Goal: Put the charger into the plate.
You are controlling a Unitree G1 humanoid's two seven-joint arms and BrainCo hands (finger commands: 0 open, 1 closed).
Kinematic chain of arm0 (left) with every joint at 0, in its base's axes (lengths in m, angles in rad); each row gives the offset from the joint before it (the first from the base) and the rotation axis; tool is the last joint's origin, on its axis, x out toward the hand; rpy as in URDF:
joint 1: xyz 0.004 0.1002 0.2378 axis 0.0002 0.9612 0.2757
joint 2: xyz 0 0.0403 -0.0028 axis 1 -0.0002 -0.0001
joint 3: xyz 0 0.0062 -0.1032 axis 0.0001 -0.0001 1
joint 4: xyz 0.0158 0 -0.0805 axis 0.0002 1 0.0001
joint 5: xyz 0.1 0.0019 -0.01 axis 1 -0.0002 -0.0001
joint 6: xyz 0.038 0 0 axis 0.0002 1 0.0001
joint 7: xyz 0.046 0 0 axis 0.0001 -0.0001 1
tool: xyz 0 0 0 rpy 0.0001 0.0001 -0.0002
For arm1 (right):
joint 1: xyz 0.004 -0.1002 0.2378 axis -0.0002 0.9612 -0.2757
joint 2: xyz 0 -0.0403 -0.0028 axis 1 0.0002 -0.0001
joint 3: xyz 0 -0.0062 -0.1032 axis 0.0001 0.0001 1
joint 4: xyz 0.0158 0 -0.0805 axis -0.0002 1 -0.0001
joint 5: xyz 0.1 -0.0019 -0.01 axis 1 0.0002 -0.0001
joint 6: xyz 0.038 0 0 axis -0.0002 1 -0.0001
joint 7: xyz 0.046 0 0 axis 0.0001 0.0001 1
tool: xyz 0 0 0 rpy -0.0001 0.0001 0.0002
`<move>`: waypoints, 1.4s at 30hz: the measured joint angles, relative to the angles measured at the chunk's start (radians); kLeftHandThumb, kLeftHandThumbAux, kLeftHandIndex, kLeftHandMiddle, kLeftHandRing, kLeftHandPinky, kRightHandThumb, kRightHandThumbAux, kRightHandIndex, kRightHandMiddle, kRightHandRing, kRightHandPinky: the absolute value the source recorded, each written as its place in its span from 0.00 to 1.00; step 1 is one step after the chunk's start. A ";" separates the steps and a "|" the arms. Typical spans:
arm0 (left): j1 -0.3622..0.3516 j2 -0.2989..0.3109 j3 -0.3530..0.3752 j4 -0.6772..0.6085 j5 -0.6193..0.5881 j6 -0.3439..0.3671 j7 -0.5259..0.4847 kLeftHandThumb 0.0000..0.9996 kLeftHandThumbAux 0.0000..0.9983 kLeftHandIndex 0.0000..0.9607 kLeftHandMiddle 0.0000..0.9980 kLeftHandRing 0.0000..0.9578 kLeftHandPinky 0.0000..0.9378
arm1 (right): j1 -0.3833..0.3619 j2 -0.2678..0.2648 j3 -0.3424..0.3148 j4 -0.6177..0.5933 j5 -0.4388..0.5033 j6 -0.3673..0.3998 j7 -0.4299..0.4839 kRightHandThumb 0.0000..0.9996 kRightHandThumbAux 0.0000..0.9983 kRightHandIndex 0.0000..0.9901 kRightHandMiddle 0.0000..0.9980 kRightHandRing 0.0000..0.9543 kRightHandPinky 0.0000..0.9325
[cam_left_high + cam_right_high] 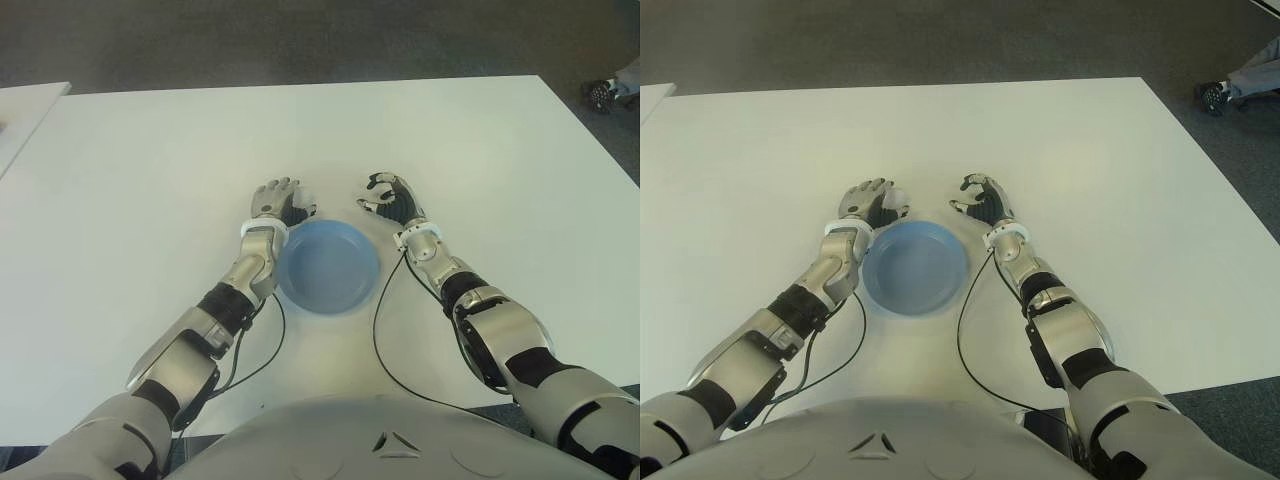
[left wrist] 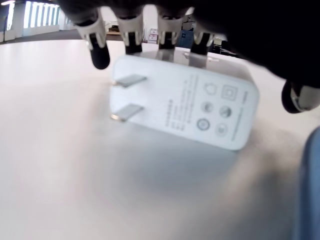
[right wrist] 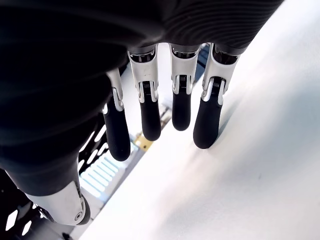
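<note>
On the white table [image 1: 120,180] you are working with both hands just beyond the far rim of the blue plate [image 1: 328,266]. Starting from your left, the left hand [image 1: 280,203] is sitting at the plate's far-left edge, and its wrist view is showing the white charger [image 2: 187,107] lying on the tabletop under that hand. The fingers [image 2: 98,47] are pointing down along the charger's far side, with the thumb showing at its other end, but the hand is wide open and not closing around it. The charger's two flat prongs are pointing sideways, and a sliver of the plate's rim is showing just beside it, so the charger is lying outside the plate. Moving right, the right hand [image 1: 392,198] is hovering near the plate's far-right edge, its fingers [image 3: 150,112] hanging loosely apart and holding nothing.
</note>
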 measured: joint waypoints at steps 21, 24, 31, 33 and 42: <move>-0.006 -0.030 0.003 0.059 -0.001 0.011 0.057 0.10 0.22 0.00 0.00 0.00 0.00 | 0.006 -0.016 0.006 0.000 -0.001 -0.029 0.000 0.71 0.73 0.42 0.81 0.90 0.95; -0.009 -0.036 0.005 0.073 -0.002 0.010 0.069 0.10 0.23 0.00 0.00 0.00 0.00 | 0.008 -0.021 0.006 0.000 -0.001 -0.033 0.000 0.71 0.73 0.42 0.82 0.91 0.95; -0.037 -0.045 0.023 0.148 -0.016 -0.011 0.121 0.13 0.24 0.00 0.00 0.00 0.00 | 0.011 -0.024 0.006 0.000 -0.001 -0.041 0.000 0.71 0.73 0.42 0.82 0.91 0.95; -0.046 -0.046 0.030 0.169 -0.022 -0.015 0.130 0.14 0.24 0.00 0.00 0.00 0.00 | 0.012 -0.026 0.006 0.000 -0.001 -0.043 0.000 0.71 0.73 0.42 0.82 0.90 0.95; -0.088 -0.051 0.052 0.261 -0.040 -0.043 0.173 0.15 0.24 0.00 0.00 0.00 0.00 | 0.018 -0.036 0.012 0.000 -0.001 -0.064 0.000 0.71 0.73 0.42 0.81 0.90 0.95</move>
